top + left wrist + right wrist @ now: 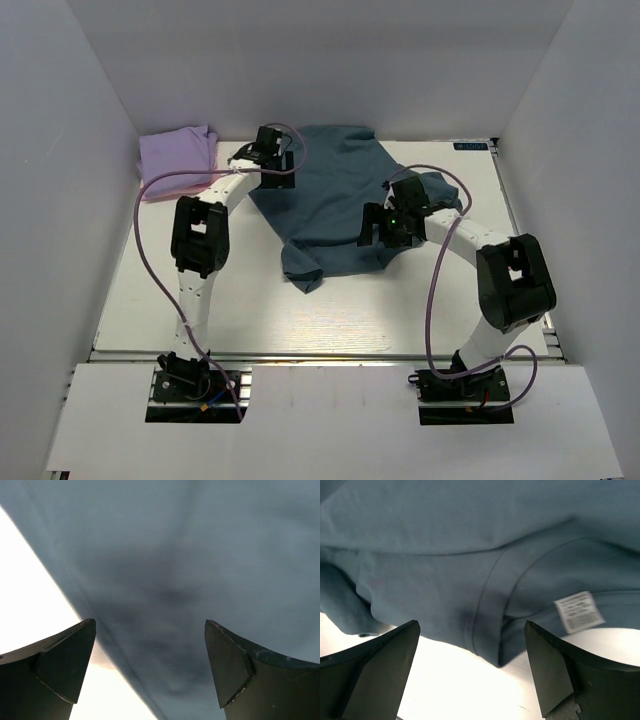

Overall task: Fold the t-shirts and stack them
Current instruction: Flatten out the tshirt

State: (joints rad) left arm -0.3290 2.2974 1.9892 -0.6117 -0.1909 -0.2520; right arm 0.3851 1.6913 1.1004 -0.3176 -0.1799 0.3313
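Well, my left gripper [150, 629] and right gripper [472, 628] both gaped wide over the rumpled teal t-shirt [330, 190] near the far edge; the lavender t-shirt [178, 153], seemingly folded, lay in the far left corner.

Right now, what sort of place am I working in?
Probably a lab test booth, not a home: a white table boxed in by plain white walls, left arm and right arm bolted at its near edge, with a teal t-shirt and lavender t-shirt on it.

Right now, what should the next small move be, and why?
Probably lower the right end effector and close it on the teal t-shirt edge near the white tag: its jaws stand open just short of that edge, and the shirt lies crumpled, unfolded.
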